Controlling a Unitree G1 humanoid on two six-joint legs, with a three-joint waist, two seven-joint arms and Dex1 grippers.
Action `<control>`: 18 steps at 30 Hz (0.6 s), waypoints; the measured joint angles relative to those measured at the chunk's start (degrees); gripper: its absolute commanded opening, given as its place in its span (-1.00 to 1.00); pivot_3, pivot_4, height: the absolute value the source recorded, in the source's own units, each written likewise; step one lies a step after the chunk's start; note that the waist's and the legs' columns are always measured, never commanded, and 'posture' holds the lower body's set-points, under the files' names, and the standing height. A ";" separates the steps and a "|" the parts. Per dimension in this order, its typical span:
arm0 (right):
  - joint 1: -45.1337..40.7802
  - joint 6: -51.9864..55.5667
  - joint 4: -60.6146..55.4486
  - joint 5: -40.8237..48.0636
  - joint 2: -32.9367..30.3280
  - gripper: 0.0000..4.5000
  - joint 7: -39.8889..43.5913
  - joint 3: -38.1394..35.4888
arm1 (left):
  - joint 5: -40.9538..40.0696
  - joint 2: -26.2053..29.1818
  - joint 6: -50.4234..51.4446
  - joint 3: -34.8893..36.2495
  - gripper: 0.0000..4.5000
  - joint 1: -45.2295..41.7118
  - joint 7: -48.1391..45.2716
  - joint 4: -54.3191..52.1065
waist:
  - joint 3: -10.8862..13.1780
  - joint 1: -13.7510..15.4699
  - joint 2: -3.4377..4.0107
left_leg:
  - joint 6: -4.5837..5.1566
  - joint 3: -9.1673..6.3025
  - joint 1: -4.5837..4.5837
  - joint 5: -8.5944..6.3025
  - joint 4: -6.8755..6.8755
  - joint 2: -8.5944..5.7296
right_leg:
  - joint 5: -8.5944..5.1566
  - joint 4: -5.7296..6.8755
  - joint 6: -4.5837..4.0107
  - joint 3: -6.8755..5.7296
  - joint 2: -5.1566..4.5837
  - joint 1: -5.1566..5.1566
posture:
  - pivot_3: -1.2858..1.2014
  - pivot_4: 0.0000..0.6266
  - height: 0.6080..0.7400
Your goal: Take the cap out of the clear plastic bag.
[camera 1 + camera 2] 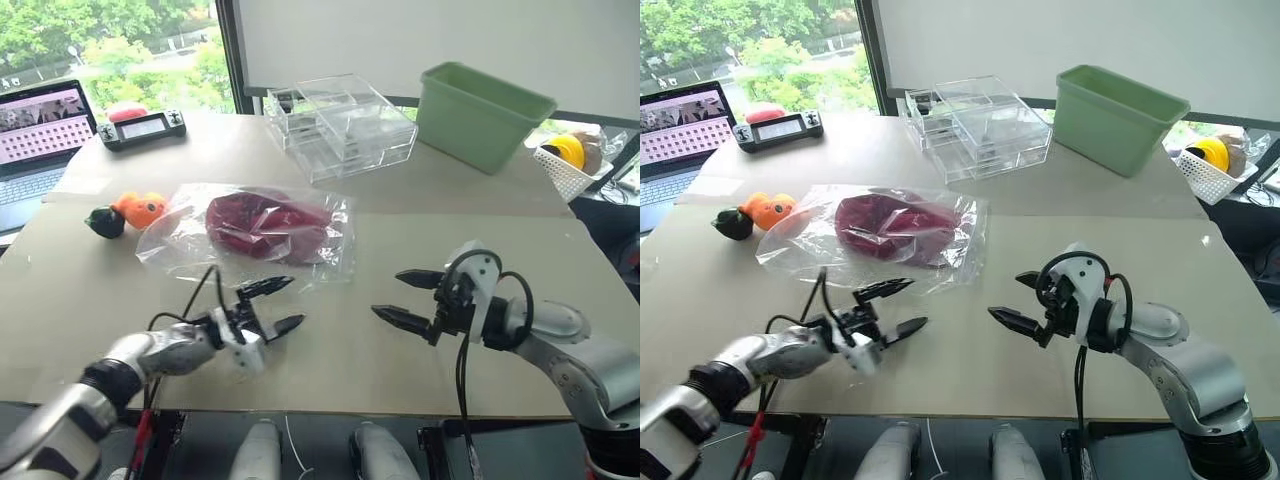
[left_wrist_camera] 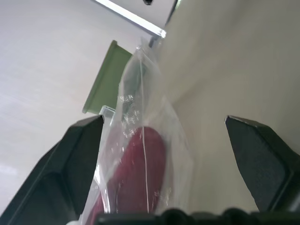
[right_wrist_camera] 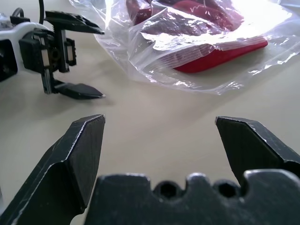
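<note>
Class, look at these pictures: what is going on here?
A two-armed robot faces a table. The cap is inside the clear plastic bag, lying flat. The left gripper and right gripper are both open, near the bag's front edge, holding nothing.

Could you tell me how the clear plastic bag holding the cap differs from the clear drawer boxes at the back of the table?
The clear plastic bag is thin, wrinkled film lying flat, while the clear drawer boxes are rigid and stacked with straight edges. The bag holds the dark red cap; nothing coloured shows inside the boxes. The bag lies just beyond the open left gripper and right gripper; the boxes stand farther back beside the green bin. Both are transparent and rest on the table.
</note>
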 measured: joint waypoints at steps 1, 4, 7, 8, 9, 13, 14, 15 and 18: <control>0.18 0.15 -0.24 0.01 -0.35 1.00 -0.05 -0.45 | -0.41 -1.27 2.31 1.34 0.97 0.70 -2.09 -1.11 | 0.00 -0.06 0.00 | 0.00 0.03 0.16 0.00 -0.02 0.01 | -0.04 0.00 0.05 0.04 0.02 0.11 | 0.03 -0.52 0.92; 0.93 0.62 -1.04 0.16 -0.69 1.00 -0.17 -1.98 | -0.14 -4.14 6.40 3.70 0.97 0.90 -5.09 -1.88 | -0.01 -0.09 0.01 | 0.01 0.02 0.20 0.01 0.00 0.06 | -0.03 0.01 0.04 0.08 0.07 0.12 | 0.03 -0.52 0.92; 2.12 1.62 -1.91 0.80 -1.05 1.00 -0.56 -2.68 | 1.65 -9.30 12.27 5.90 0.97 0.83 -7.49 -3.23 | -0.06 -0.05 0.10 | 0.01 0.03 0.16 0.01 0.05 0.04 | -0.03 0.00 0.05 0.10 0.07 0.14 | 0.03 -0.52 0.92; 2.21 1.85 -2.29 1.15 -1.05 1.00 -0.67 -2.87 | 1.97 -10.04 13.60 6.29 0.97 0.83 -8.24 -3.66 | -0.07 -0.06 0.11 | 0.01 0.03 0.18 0.01 0.03 0.04 | -0.02 0.00 0.05 0.11 0.07 0.14 | 0.03 -0.52 0.92; 2.28 2.03 -2.59 1.29 -1.05 1.00 -0.94 -3.06 | 2.25 -11.21 14.93 6.97 0.97 0.83 -8.96 -3.85 | -0.09 -0.06 0.16 | 0.01 0.03 0.17 0.01 0.03 0.03 | -0.03 0.00 0.05 0.12 0.06 0.14 | 0.03 -0.52 0.92; 3.21 2.24 -3.32 1.78 -1.05 1.00 -1.81 -4.24 | 3.98 -15.57 18.81 8.26 0.97 -0.15 -10.43 -3.25 | -0.12 0.09 0.21 | 0.01 0.01 0.16 0.01 0.05 0.01 | -0.02 -0.01 0.06 0.11 0.06 0.16 | 0.03 -0.52 0.92; 3.38 2.26 -3.47 1.87 -1.06 1.00 -1.95 -4.29 | 4.31 -16.56 19.40 8.32 0.97 -0.56 -10.57 -2.68 | -0.12 0.12 0.21 | 0.01 0.01 0.14 0.01 0.07 0.01 | -0.02 -0.01 0.07 0.11 0.06 0.15 | 0.03 -0.52 0.92; 3.73 2.29 -3.74 2.08 -1.05 1.00 -2.17 -4.30 | 4.71 -17.72 20.31 8.47 0.97 -1.07 -10.79 -2.18 | -0.12 0.13 0.21 | 0.01 0.01 0.15 0.01 0.07 0.00 | -0.02 -0.02 0.08 0.12 0.06 0.16 | 0.03 -0.52 0.92; 3.90 2.40 -3.90 2.24 -1.05 1.00 -2.64 -4.31 | 5.27 -18.88 21.21 9.08 0.97 -1.74 -11.43 -1.41 | -0.13 -0.03 0.22 | 0.01 0.01 0.16 0.01 0.05 0.01 | -0.02 -0.03 0.08 0.14 0.06 0.15 | 0.03 -0.52 0.92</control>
